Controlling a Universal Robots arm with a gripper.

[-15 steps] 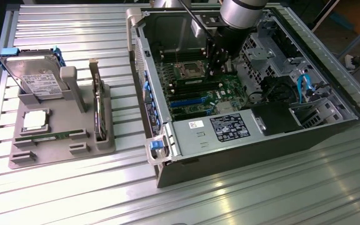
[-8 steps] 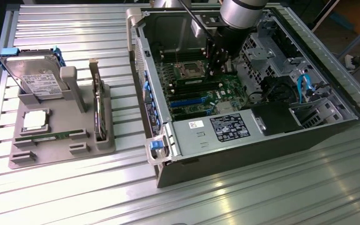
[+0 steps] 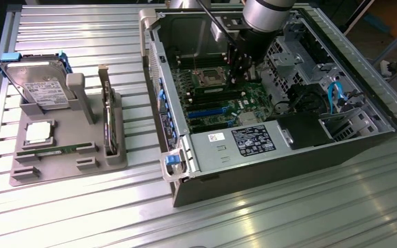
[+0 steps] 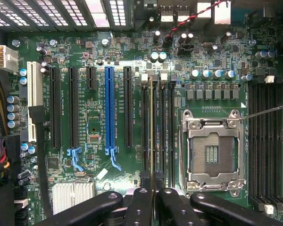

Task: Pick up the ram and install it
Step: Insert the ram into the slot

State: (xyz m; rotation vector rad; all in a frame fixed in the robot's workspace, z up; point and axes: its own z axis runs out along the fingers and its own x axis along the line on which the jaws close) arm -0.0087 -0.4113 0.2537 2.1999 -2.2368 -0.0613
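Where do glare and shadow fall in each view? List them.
Exterior view: strong glare on the ribbed table; the computer case interior lies in shade under the arm. Wrist view: bright light through the vent grille, the motherboard evenly lit, the gripper dark against it, clamping the ram edge-on.

Ribbed metal table [image 3: 268,222], slats running across the exterior view, glare bright along near side. Open computer case [image 3: 268,178] lies on its side on table, toward exterior view's right, open face up. Grey plastic tray [image 3: 54,173] sits flat on table toward exterior view's left, near case but apart, strip of bare slats between them.
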